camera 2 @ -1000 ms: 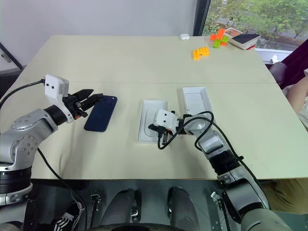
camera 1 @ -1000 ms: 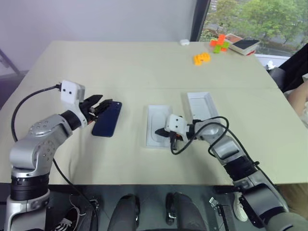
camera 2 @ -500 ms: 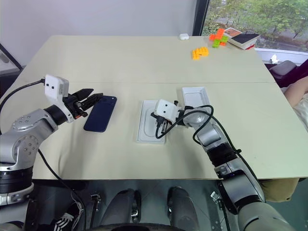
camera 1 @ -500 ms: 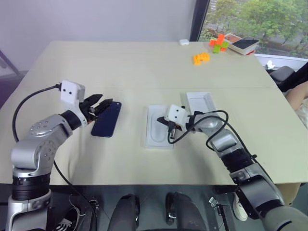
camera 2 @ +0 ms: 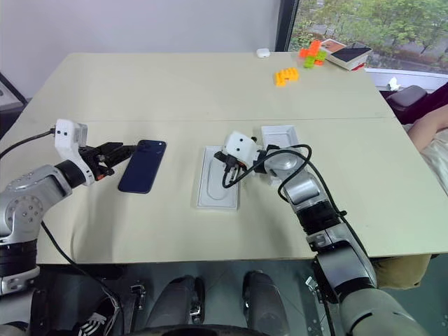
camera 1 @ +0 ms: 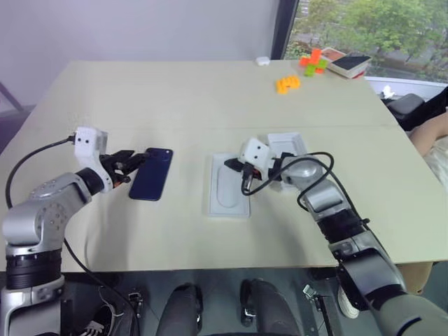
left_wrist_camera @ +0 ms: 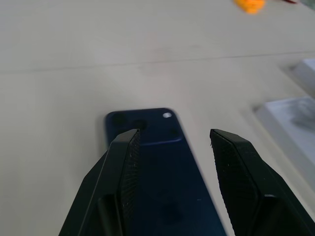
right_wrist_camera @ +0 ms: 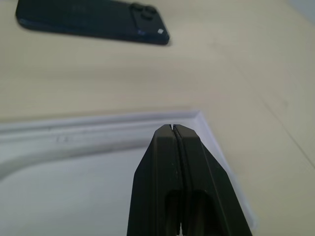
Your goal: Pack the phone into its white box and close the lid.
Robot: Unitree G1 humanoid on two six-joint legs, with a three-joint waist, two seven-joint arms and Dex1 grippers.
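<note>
Glossy navy phone (camera 1: 151, 183) flat on table, camera cluster far corner, left gripper (camera 1: 133, 163) spread, right gripper (right_wrist_camera: 175, 132) pressed together

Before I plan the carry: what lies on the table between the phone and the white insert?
Nothing: bare table separates the phone from the insert, as the left eye view shows.

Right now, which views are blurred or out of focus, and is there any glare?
Left wrist view: the phone is soft and smeared toward its near end, while the left gripper is crisp, jaws open. Right wrist view: the right gripper, jaws shut, is sharp; the white tray edge below is hazy. Head views: even daylight, window bright, no strong glare on the table.
</note>
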